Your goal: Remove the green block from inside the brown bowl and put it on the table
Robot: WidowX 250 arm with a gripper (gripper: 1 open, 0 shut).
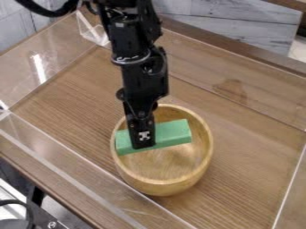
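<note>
Along the left and near edges of the table (72, 98), low clear acrylic walls (48, 143) stand upright on the brown wood-grain surface. Further right, the black robot arm (134, 45) descends from the top of the view, with the gripper (141, 136) pointing straight down over the brown bowl (191, 174). Its jaws are drawn narrow and clamp the green block (167, 134) about the block's left-centre portion, the block lying roughly level with its long side running left to right. The block sits over the far half of the bowl's interior, near rim height; whether its underside touches the bowl cannot be determined. The round wooden bowl rests on the tabletop right of centre, toward the near edge. Beyond the right side, a pale tiled backdrop (269, 31) stands behind the far wall.
</note>
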